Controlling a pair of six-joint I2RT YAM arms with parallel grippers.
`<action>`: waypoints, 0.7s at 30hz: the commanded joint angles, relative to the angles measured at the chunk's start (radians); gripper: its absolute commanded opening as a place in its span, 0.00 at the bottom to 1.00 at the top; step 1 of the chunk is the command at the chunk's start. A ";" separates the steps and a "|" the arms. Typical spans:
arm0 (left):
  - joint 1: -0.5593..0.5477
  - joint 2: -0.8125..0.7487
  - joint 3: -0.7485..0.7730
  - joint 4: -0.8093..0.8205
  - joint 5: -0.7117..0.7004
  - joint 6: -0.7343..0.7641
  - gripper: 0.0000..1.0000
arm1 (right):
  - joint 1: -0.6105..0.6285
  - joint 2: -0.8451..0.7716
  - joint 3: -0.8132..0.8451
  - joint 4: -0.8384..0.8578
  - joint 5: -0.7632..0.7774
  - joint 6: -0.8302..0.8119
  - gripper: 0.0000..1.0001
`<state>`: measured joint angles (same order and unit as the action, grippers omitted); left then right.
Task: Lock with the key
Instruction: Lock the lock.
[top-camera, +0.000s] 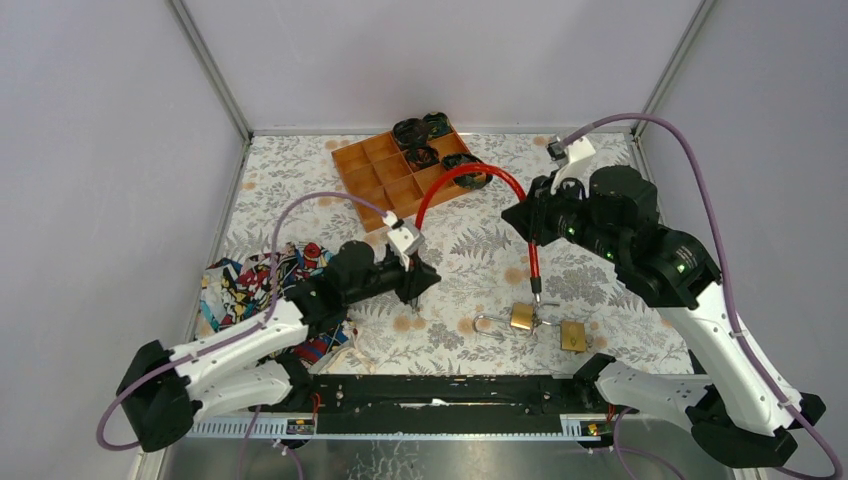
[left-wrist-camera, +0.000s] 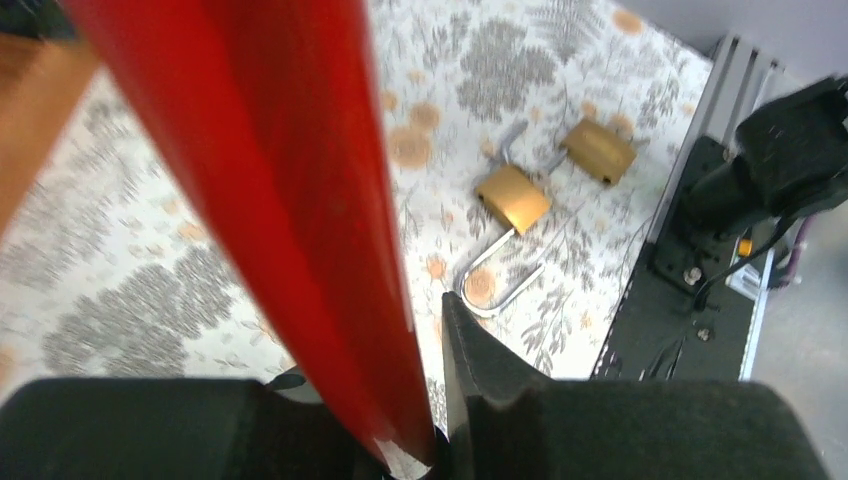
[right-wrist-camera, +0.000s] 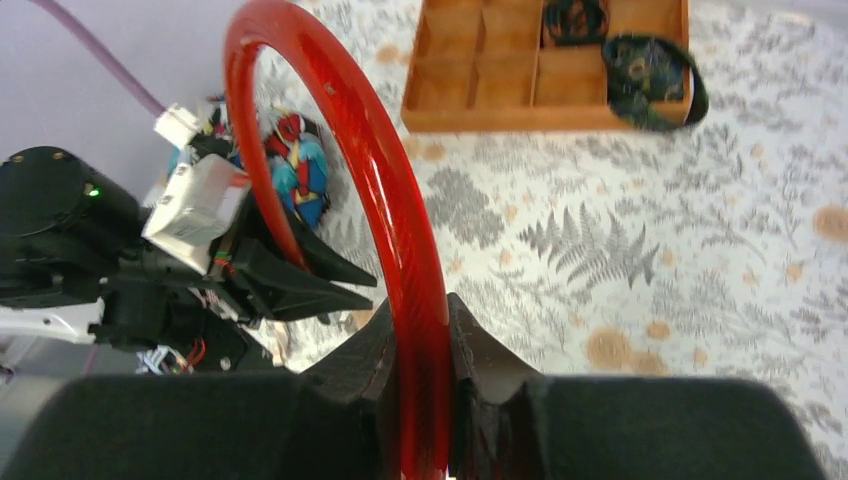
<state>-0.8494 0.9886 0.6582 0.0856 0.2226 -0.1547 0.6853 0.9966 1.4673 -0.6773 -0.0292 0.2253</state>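
A red cable lock (top-camera: 468, 171) arcs between both grippers above the patterned table. My left gripper (top-camera: 420, 272) is shut on one end of it (left-wrist-camera: 300, 200). My right gripper (top-camera: 523, 216) is shut on the cable (right-wrist-camera: 415, 260) near the other end, whose black tip (top-camera: 536, 292) hangs down over the table. Just below the tip lies a brass padlock (top-camera: 522, 317) with its shackle (left-wrist-camera: 500, 275) open. A second brass padlock (top-camera: 572, 335) lies beside it and also shows in the left wrist view (left-wrist-camera: 598, 150). I cannot make out a key.
A wooden compartment tray (top-camera: 385, 175) with black items (top-camera: 420, 135) stands at the back centre. A colourful cloth (top-camera: 250, 285) lies at the left under the left arm. The black base rail (top-camera: 430, 390) runs along the near edge.
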 joint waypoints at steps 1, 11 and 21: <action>0.000 0.081 -0.122 0.352 0.099 -0.058 0.00 | 0.002 0.011 0.034 -0.055 -0.039 0.033 0.00; 0.023 0.467 -0.070 0.658 0.445 -0.005 0.02 | 0.003 0.082 0.036 -0.162 0.056 0.086 0.00; 0.000 0.644 -0.104 0.823 0.229 -0.028 0.52 | 0.002 0.106 0.019 -0.275 0.266 0.166 0.00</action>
<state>-0.8249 1.6100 0.5583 0.7494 0.5800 -0.2092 0.6857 1.1603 1.5471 -0.9936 0.1493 0.3218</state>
